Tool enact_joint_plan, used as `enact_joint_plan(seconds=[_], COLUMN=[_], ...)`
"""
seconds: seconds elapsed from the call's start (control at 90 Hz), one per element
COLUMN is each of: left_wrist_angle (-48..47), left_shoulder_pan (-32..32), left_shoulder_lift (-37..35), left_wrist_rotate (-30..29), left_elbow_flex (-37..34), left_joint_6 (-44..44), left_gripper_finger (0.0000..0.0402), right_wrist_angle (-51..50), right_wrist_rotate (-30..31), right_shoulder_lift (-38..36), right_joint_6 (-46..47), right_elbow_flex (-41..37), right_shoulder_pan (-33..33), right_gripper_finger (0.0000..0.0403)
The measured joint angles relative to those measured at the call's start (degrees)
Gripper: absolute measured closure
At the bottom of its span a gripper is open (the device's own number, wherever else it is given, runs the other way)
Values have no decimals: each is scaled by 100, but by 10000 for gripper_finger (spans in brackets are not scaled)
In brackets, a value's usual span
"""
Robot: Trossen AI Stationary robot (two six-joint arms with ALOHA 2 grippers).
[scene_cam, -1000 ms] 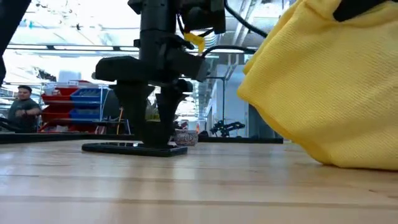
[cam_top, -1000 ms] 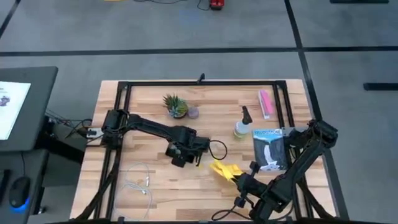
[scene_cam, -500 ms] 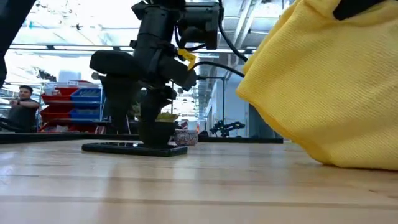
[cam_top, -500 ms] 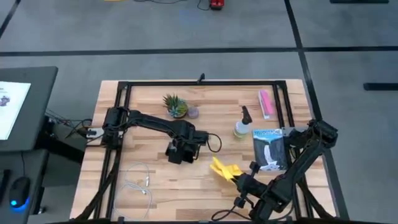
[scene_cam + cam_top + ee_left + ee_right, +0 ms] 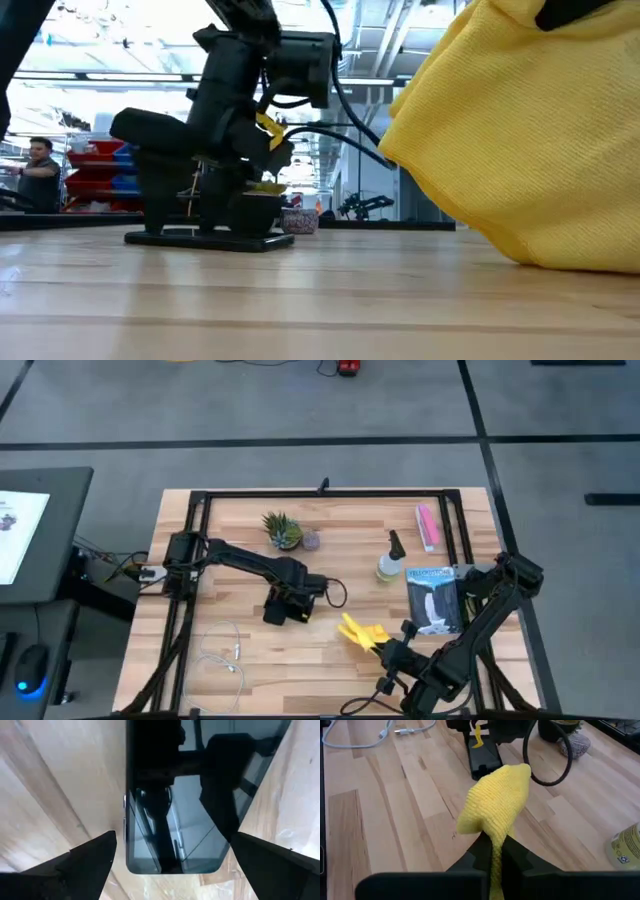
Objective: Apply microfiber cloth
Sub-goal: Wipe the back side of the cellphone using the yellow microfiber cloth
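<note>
From my remote station, I see the microfiber cloth (image 5: 360, 632) bunched into a yellow wad near the front of the wooden table (image 5: 240, 560), pinched in my right gripper (image 5: 383, 648), whose fingers are pressed together on a fold of it. In the right wrist view the cloth (image 5: 495, 805) rises straight out from between the two dark fingers (image 5: 480, 851) and balloons into a rounded lump ahead of them, so the fabric lies beyond the fingertips and over the boards. In the low view the cloth (image 5: 520, 140) fills the right side as a large yellow mass whose lower edge appears to reach the table surface. My left gripper (image 5: 283, 607) is at mid-table, well apart from the cloth, poised over a black smartphone (image 5: 195, 795) that lies flat on the wood; in the left wrist view its fingers (image 5: 90, 857) stand spread to either side of the phone's near end, and I cannot tell whether they touch it. In the low view the left gripper (image 5: 205, 215) stands low over the phone (image 5: 205, 240). Elsewhere on the table lie a small potted plant (image 5: 282, 530), a spray bottle (image 5: 390, 563), a pink flat packet (image 5: 427, 526), a packaged item (image 5: 433, 600) and a white cable (image 5: 222, 652).
</note>
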Motion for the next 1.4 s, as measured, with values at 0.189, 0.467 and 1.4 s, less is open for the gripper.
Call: enact_joint_plan(seconds=[0.189,0.467,1.4], left_wrist_angle=[434,606,479], left_shoulder_pan=[2,2,-7], left_shoulder_lift=[13,119,-399], left_wrist_rotate=[-47,-30,1], left_elbow_flex=[-18,-4,138], left_joint_6=[-25,-38,-607], left_gripper_finger=[26,26,150], right_wrist_angle=[271,377,535], right_wrist_rotate=[11,17,271], right_shoulder_lift=[0,2,4], right_joint_6=[-373,-556,-654], right_elbow_flex=[0,0,-136], right_shoulder_pan=[-32,-55,133], right_gripper_finger=[397,397,397])
